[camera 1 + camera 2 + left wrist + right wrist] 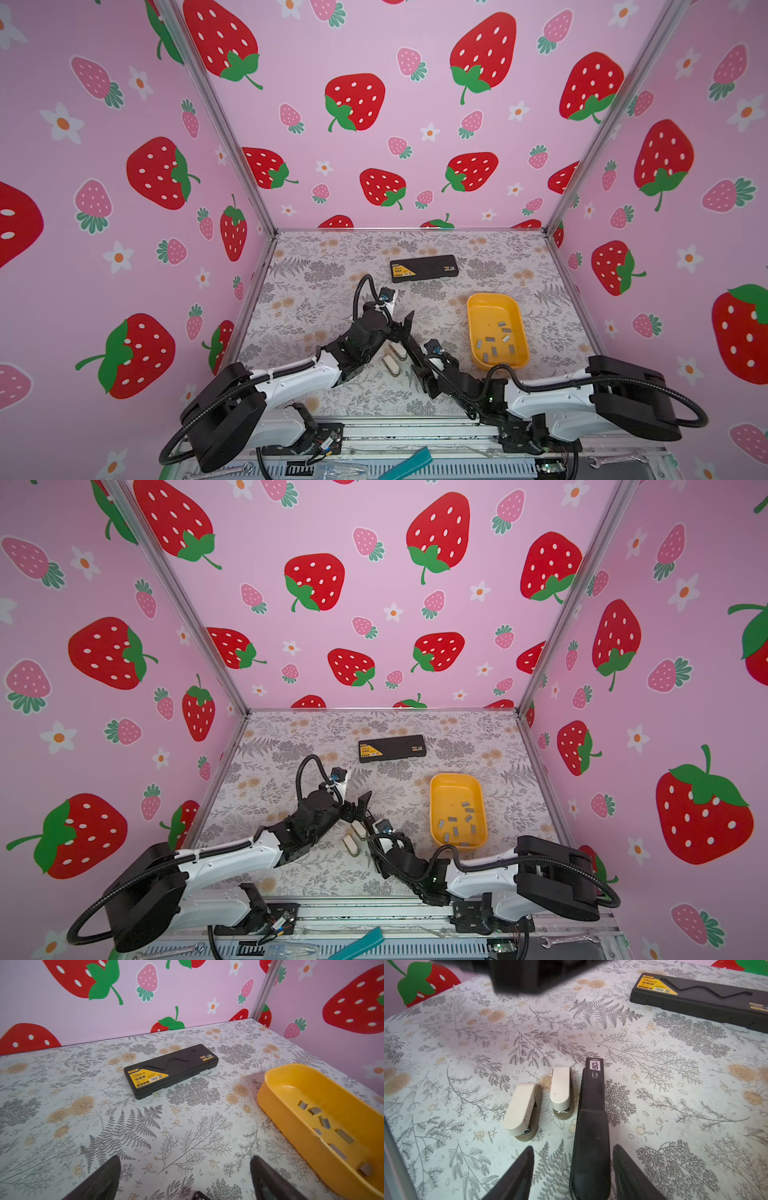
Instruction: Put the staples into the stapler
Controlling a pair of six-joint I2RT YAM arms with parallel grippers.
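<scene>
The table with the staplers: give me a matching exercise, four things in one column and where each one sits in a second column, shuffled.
Things
1. staples
2. black stapler
3. black box
4. cream staplers

Places
A. lying near the back wall
B. flanked by the open right claw
C. scattered in the yellow tray
D. side by side on the table, next to the black stapler

Pairs: 1-C, 2-B, 3-A, 4-D

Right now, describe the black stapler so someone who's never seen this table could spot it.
Start at the yellow tray on the floral table and look left, where three staplers lie side by side. The black stapler is nearest the tray: long, dark, with a white label at one end, unlike the two short cream staplers.
</scene>
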